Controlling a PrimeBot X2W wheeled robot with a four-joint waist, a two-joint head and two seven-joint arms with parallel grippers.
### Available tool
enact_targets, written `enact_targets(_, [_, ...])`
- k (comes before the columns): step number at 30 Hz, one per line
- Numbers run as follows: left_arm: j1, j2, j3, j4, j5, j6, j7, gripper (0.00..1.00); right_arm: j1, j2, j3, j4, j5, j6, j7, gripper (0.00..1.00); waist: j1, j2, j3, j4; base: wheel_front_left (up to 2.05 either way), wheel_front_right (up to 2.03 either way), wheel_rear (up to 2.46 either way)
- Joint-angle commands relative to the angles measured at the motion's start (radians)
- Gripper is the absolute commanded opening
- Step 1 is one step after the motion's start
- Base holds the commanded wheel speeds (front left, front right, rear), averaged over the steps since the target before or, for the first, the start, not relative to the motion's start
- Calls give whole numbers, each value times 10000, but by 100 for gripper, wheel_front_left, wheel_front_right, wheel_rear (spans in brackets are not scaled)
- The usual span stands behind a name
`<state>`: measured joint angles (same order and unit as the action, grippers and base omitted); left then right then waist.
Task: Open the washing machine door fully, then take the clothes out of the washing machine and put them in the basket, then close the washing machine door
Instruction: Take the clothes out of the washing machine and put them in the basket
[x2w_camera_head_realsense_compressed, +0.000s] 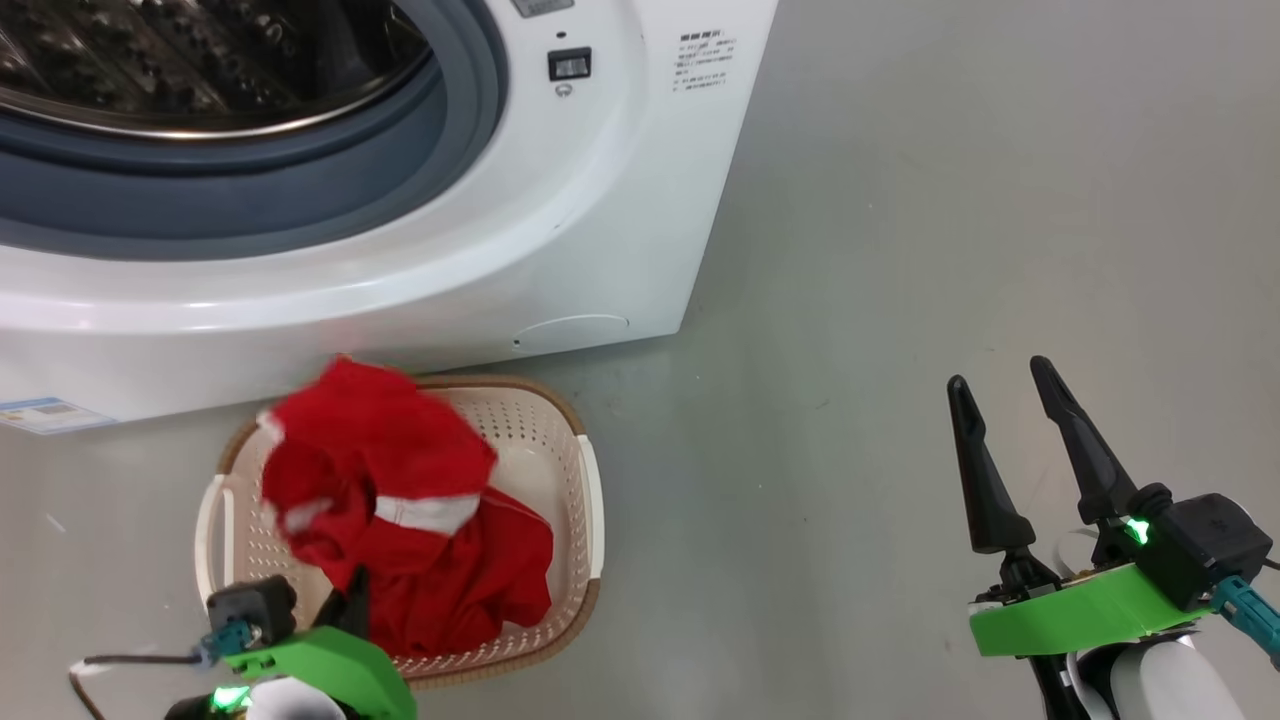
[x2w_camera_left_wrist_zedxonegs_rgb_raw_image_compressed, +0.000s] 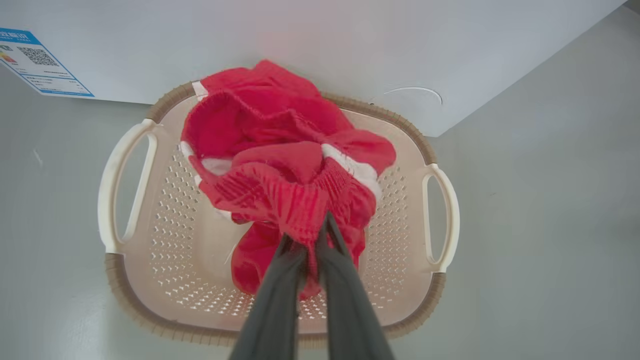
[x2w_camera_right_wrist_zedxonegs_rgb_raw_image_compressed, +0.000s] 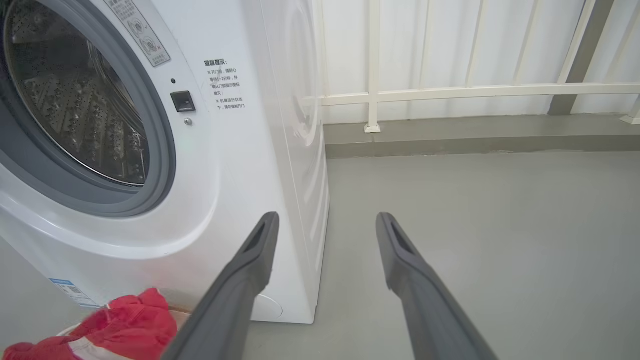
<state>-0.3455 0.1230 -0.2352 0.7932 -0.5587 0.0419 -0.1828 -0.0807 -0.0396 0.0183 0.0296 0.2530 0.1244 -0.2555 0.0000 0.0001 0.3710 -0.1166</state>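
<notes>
The red clothes (x2w_camera_head_realsense_compressed: 400, 500) with white bands hang bunched over the cream basket (x2w_camera_head_realsense_compressed: 545, 440), which stands on the floor against the washing machine (x2w_camera_head_realsense_compressed: 600, 200). My left gripper (x2w_camera_left_wrist_zedxonegs_rgb_raw_image_compressed: 307, 232) is shut on a ribbed red fold of the clothes (x2w_camera_left_wrist_zedxonegs_rgb_raw_image_compressed: 285, 165), above the basket (x2w_camera_left_wrist_zedxonegs_rgb_raw_image_compressed: 165, 250). In the head view that gripper (x2w_camera_head_realsense_compressed: 355, 590) sits at the basket's near edge, its fingertips buried in the cloth. My right gripper (x2w_camera_head_realsense_compressed: 1000, 375) stands open over bare floor to the right, holding nothing. The steel drum (x2w_camera_head_realsense_compressed: 200, 60) lies uncovered inside the grey seal. The washing machine door is out of view.
A blue label (x2w_camera_head_realsense_compressed: 45, 413) marks the machine's lower left corner. Grey floor (x2w_camera_head_realsense_compressed: 950, 200) stretches to the right of the machine. A white railing (x2w_camera_right_wrist_zedxonegs_rgb_raw_image_compressed: 450, 92) on a low kerb runs behind, beyond the open right gripper (x2w_camera_right_wrist_zedxonegs_rgb_raw_image_compressed: 327, 217).
</notes>
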Motion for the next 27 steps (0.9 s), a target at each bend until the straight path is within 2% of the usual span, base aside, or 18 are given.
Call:
enact_targets(1, [-295, 120, 238, 255, -3, -139, -207, 0, -65, -106, 264, -270, -63, 63, -63, 100, 0, -1, 103, -41, 0, 0, 0])
enact_targets(7, [-1289, -5, 202, 1949, 43, -464, -576, 0, -195, -106, 318, -244, -22, 63, -63, 100, 0, -1, 433, -131, 0, 0, 0])
enact_targets(14, [-2215, -56, 220, 3184, 156, -675, -757, 0, -323, -106, 411, -282, -1, 63, -63, 100, 0, -1, 928, -259, 0, 0, 0])
enact_targets(27, [-3100, 82, 498, 3662, 355, -741, -787, 0, -729, -106, 566, -325, 26, 63, -63, 100, 0, -1, 1901, -377, 0, 0, 0])
